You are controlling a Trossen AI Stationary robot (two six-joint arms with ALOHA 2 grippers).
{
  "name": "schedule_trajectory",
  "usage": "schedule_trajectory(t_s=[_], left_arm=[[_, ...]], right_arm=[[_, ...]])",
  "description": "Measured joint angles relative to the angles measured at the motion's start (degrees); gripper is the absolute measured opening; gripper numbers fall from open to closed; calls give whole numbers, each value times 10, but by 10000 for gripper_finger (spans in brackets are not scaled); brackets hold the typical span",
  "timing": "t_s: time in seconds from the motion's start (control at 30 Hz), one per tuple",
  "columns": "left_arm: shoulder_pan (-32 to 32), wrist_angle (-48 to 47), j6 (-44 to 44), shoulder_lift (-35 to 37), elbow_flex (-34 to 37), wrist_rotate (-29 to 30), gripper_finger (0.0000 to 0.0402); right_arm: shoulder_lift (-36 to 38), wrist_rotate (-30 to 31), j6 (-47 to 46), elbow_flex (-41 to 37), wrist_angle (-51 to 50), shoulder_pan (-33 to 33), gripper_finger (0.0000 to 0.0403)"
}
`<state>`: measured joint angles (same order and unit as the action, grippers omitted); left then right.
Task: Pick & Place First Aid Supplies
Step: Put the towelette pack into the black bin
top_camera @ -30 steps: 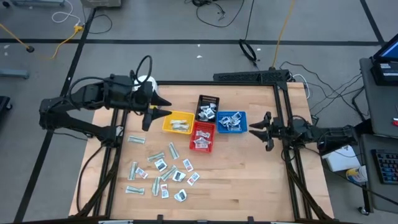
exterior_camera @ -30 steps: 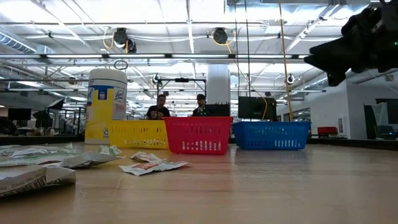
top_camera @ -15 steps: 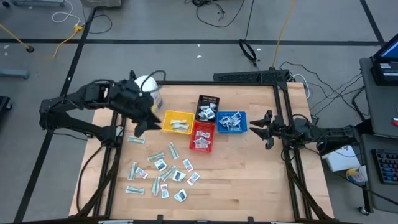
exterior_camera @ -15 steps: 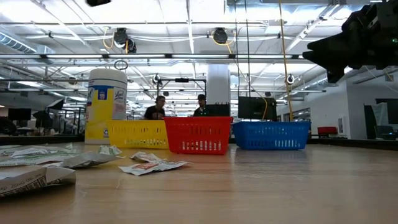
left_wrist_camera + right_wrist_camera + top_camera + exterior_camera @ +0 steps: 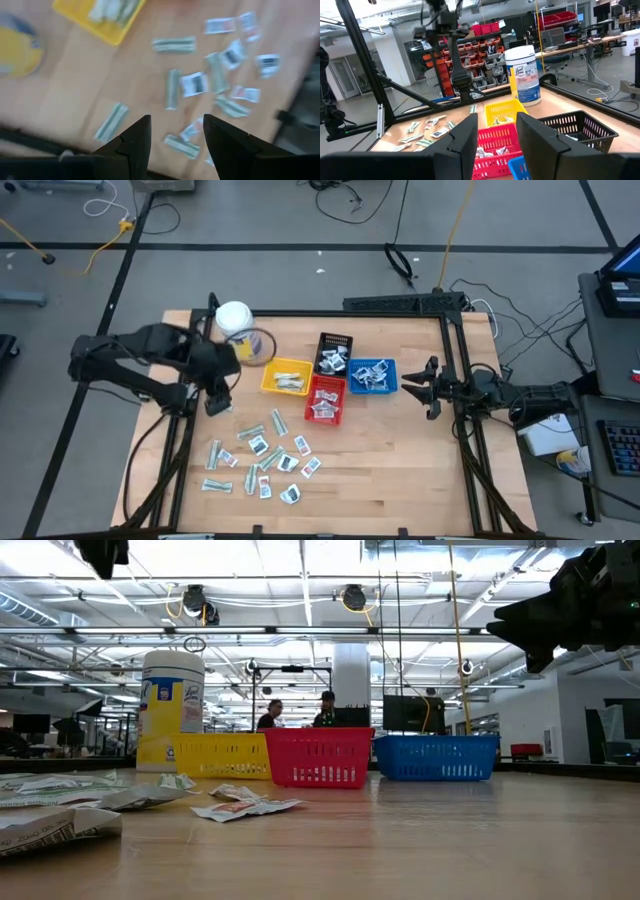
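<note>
The print on the packets (image 5: pixel 258 452) is too small to be read. The left end effector (image 5: pixel 103 554) is cut off in the low view.

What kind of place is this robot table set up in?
Probably a robotics lab or workshop in an open industrial hall. The low view shows exposed ceiling ducts and people at workbenches; the right wrist view shows shelving with red parts bins.
</note>
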<state>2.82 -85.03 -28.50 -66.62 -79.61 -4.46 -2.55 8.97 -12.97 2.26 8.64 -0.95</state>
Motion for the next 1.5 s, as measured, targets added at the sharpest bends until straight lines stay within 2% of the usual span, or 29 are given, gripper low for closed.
schedule_trajectory(t_s=[0.07,0.2,0.47,0.8,1.17,1.5], left_arm=[[25,-1,-35,-22,0,27,186],[65,21,-101,-83,0,27,186],[107,156,-209,-218,-1,-43,186],[152,275,-321,-305,-5,-61,186],[193,299,-353,-430,-35,-38,186],[198,344,-363,-494,-42,-25,186]], right_arm=[[0,0,0,0,0,0,130],[0,0,0,0,0,0,130],[0,0,0,0,1,0,130],[0,0,0,0,1,0,130],[0,-1,0,0,1,0,130],[0,-1,0,0,1,0,130]])
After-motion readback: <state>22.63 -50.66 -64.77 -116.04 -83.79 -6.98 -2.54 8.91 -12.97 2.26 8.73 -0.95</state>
